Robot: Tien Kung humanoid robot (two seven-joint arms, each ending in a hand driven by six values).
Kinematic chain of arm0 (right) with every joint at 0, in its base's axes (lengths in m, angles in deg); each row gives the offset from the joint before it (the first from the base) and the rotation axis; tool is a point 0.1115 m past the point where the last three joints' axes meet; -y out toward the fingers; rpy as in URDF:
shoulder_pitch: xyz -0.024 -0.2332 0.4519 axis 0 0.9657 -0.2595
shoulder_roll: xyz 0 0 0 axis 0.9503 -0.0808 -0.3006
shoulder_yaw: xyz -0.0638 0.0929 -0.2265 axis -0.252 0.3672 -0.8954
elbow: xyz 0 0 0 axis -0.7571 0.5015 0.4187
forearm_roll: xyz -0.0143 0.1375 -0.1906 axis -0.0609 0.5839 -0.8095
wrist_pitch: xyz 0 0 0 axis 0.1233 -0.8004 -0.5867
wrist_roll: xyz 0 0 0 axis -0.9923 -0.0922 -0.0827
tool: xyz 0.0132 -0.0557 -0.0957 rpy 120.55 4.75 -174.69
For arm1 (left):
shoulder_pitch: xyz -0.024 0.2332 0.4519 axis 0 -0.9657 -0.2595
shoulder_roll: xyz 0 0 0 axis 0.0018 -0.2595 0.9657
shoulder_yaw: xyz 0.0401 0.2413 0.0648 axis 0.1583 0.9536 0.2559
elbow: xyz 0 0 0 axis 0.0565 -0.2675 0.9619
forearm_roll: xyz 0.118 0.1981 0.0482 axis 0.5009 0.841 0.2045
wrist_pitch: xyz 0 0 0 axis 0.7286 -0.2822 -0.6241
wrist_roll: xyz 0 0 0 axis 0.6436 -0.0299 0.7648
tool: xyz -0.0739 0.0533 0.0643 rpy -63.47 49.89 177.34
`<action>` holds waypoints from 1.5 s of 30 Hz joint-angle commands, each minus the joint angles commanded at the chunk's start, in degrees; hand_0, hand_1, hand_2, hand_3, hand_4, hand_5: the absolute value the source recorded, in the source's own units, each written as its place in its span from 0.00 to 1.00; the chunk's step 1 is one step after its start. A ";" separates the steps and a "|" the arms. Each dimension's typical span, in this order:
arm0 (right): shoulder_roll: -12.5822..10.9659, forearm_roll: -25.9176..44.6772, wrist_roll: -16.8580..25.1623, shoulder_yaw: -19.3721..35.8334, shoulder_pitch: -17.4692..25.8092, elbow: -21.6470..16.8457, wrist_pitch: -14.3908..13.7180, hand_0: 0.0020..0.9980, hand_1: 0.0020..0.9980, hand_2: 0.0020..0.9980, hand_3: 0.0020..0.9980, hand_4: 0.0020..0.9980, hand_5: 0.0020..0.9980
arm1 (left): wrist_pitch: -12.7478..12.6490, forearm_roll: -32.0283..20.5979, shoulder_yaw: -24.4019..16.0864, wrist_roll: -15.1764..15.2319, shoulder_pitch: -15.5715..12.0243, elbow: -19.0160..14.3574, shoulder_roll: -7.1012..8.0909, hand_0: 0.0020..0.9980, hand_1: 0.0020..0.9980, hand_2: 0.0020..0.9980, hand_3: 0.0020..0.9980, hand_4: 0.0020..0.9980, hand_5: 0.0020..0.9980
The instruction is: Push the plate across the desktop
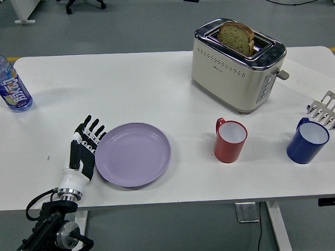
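A lilac plate [133, 154] lies flat on the white table [143, 87], left of centre near the front edge. My left hand [86, 144] is turned on its side beside the plate's left rim, its black fingers [92, 130] straight and spread, touching the rim and holding nothing. At the far right edge of the table stands a slotted metal rack; my right hand [327, 108] is out of view.
A red mug [230, 140] stands right of the plate, with a blue mug [307, 141] further right. A cream toaster [237, 66] with a slice of bread sits at the back. A water bottle [8, 83] stands at the far left.
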 joint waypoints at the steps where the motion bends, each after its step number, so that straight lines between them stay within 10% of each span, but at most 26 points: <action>1: 0.00 0.00 0.00 0.00 0.01 0.00 0.00 0.63 0.56 0.66 0.61 0.17 0.32 | 0.01 -0.05 0.19 0.00 0.06 -0.01 0.00 0.88 0.91 0.96 0.99 0.50 1.00; 45: -0.13 -0.37 -0.04 0.14 0.46 0.00 -0.02 0.63 0.56 0.66 0.61 0.17 0.32 | 0.29 -1.42 6.47 0.18 0.40 -1.35 0.00 0.88 0.91 0.96 0.98 0.48 1.00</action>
